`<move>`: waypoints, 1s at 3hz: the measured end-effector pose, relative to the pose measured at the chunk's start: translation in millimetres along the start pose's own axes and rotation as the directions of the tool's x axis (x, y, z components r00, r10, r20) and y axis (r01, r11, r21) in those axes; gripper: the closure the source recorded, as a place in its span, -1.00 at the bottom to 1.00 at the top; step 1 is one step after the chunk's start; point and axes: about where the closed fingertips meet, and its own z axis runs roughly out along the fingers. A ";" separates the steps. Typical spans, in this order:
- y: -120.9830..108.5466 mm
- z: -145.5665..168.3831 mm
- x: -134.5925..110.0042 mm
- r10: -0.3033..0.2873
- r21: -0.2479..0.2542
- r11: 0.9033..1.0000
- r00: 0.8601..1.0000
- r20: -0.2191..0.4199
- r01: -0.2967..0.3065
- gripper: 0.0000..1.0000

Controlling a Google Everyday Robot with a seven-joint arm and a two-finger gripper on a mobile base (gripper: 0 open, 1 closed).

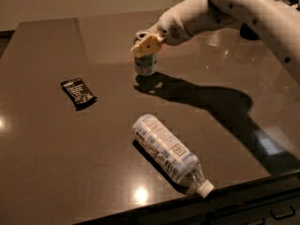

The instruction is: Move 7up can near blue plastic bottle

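Note:
The 7up can (146, 65) stands upright at the middle back of the dark table (47, 163), with greenish-silver sides. My gripper (144, 46) comes in from the right on the white arm and is shut on the can's top, its tan fingers (146, 44) around the can's upper side. I cannot tell whether the can rests on the table or hangs just above it. The blue plastic bottle (168, 151) lies on its side near the front edge, white cap pointing front right. The can is well behind the bottle, apart from it.
A flat black snack bar wrapper (78, 92) lies left of the can. The arm's shadow (201, 102) falls across the table to the right of the can. The table's front edge (197, 203) runs just past the bottle's cap.

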 end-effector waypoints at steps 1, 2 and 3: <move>24.1 -32.5 23.9 0.011 -0.009 1.000 1.000 -0.002 -0.011 1.00; 47.6 -60.0 41.2 0.000 -0.024 1.000 1.000 -0.009 0.000 1.00; 75.6 -86.4 62.1 -0.030 -0.046 0.999 0.999 -0.030 0.029 1.00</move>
